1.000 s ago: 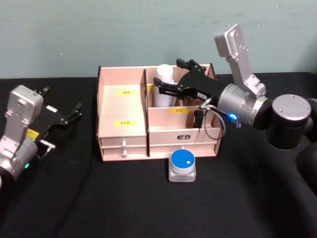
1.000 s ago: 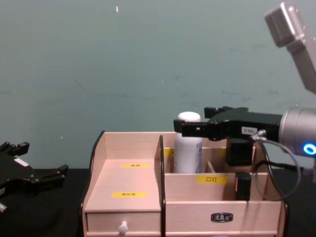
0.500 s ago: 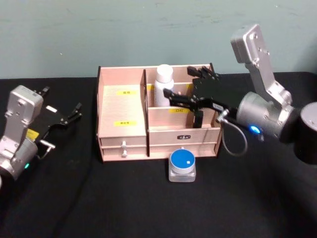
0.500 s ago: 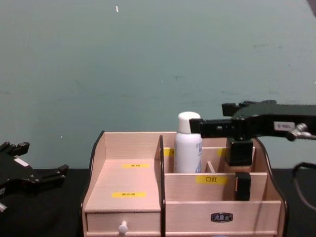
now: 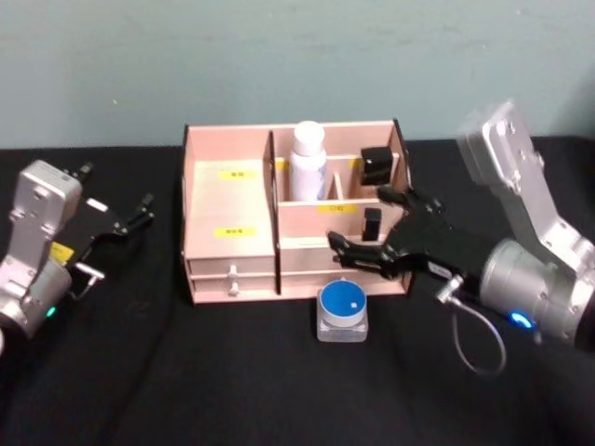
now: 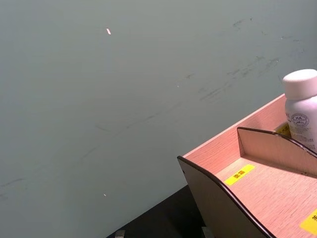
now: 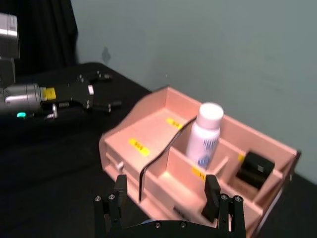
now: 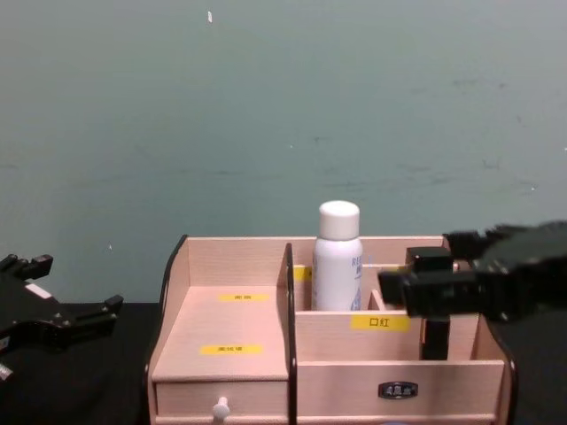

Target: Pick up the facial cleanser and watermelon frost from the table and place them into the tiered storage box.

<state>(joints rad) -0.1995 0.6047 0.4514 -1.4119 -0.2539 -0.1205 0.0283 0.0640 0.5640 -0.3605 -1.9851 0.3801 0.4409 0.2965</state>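
Observation:
The facial cleanser, a white bottle with a white cap, stands upright in a back compartment of the tiered storage box. On the black table in front of the box sits the watermelon frost, a small squarish container with a round blue top. My right gripper hovers open over the box's front right, just above and behind that container, holding nothing; the right wrist view has its fingers spread wide, facing the box. My left gripper rests open at the far left, away from the box.
A black block sits in the box's back right compartment and a slim black item stands in the middle tier. Small drawers with a white knob face me. Black tabletop lies free in front and on both sides.
My right gripper drew back from the bottle, out of the box and toward its front. The bottle stays standing in the back compartment. The left arm has not moved.

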